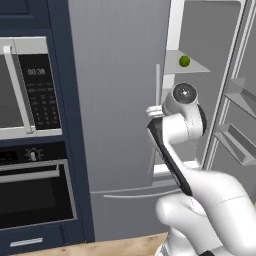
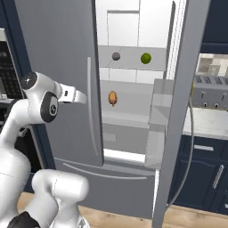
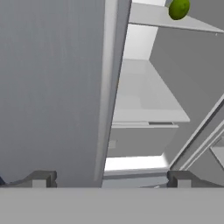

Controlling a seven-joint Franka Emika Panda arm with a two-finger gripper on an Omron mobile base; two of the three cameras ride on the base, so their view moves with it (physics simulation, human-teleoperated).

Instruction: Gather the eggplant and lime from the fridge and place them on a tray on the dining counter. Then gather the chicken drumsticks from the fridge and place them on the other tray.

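Hand view shows our fingertips (image 3: 41,178) spread wide apart, gripping nothing, with the edge of the closed left fridge door (image 3: 52,87) running up between them. Beyond it the fridge stands open: the lime (image 3: 178,8) sits on an upper shelf (image 2: 133,58), a small dark item (image 2: 116,56) beside it, and an orange-brown piece (image 2: 112,98) on the shelf below.

The lime (image 2: 145,58) lies on the fridge shelf (image 2: 133,58), above the drumstick (image 2: 113,98).
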